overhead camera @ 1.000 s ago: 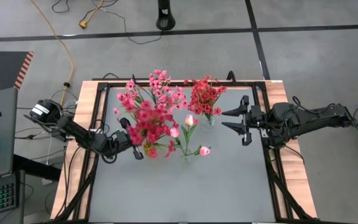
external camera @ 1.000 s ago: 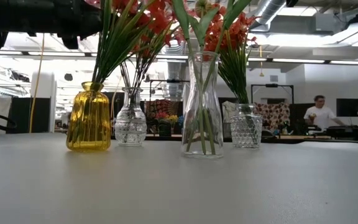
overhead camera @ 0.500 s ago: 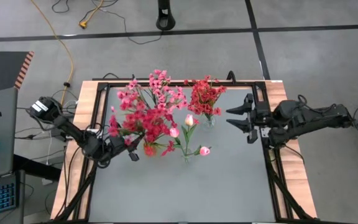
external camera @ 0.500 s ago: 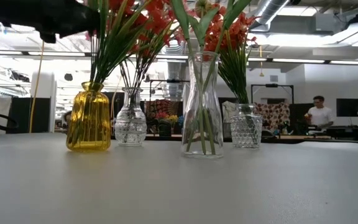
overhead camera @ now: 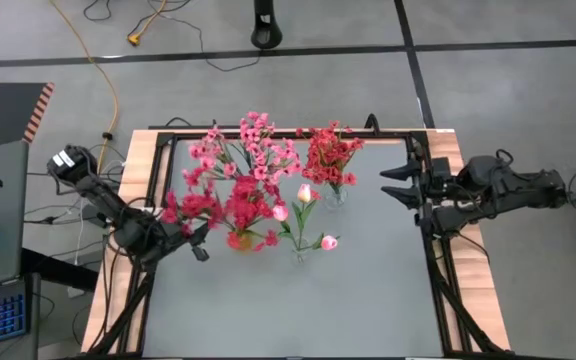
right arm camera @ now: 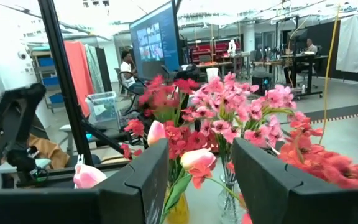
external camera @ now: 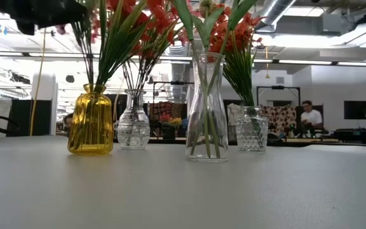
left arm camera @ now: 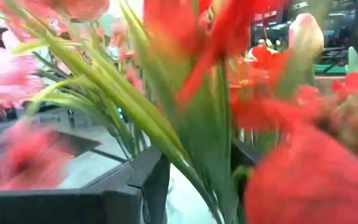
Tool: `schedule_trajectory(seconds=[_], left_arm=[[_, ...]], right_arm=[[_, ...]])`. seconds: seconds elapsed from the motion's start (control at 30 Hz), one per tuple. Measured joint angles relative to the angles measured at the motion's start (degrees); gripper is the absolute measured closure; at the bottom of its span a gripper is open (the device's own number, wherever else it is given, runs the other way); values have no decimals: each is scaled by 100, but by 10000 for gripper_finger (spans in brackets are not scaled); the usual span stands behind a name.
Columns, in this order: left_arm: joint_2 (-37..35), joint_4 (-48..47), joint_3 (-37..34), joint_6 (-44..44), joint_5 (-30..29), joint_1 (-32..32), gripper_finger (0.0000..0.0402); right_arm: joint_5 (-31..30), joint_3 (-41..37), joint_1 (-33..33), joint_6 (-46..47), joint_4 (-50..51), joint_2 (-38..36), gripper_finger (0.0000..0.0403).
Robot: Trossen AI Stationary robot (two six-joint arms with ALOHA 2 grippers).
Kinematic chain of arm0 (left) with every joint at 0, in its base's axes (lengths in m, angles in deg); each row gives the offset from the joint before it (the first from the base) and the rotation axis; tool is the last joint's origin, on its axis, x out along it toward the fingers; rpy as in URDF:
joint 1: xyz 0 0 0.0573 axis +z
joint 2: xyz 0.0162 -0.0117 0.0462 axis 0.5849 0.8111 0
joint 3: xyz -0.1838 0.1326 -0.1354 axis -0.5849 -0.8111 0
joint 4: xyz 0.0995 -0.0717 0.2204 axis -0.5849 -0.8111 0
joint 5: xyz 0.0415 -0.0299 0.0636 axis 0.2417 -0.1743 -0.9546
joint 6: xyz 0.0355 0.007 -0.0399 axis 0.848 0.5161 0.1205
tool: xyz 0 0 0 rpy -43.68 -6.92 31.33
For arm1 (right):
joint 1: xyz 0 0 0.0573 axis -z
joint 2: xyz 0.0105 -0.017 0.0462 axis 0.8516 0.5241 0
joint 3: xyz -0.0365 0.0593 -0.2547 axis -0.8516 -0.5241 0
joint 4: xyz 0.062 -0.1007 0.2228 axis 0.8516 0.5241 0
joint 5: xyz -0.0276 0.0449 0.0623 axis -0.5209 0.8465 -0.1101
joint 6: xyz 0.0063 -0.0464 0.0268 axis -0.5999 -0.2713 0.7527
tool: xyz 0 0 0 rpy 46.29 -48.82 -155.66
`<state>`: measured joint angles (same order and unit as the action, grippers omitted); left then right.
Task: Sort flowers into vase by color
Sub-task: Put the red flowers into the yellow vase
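Yellow cable (overhead camera: 108,75) on floor; seated person (external camera: 309,117) behind table.

Grey floor (overhead camera: 508,90), yellow cable (overhead camera: 103,75); bright workshop, person (external camera: 309,116) seated.

A grey table (external camera: 183,191) carries four vases (external camera: 206,107) of flowers (overhead camera: 243,190).

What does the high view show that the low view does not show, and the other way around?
Only the high view: both arms, the left tool open beside the magenta flowers, the right tool open at the table's right edge, and the pale pink buds from above.
Only the low view: the yellow and clear vases' shapes, and a person in the room behind.
Both: green stems and red blossoms standing in vases.
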<state>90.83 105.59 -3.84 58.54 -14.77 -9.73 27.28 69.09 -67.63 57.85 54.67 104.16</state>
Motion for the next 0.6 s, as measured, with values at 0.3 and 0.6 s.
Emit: schedule_trajectory(seconds=[0.3,0.6], left_arm=[[-642,-25,0,359,-273,-626,248],[-993,-32,15,471,-905,-1006,243]], right_arm=[[0,2,1,-2,500,-578,201],[0,2,0,0,681,-664,201]])
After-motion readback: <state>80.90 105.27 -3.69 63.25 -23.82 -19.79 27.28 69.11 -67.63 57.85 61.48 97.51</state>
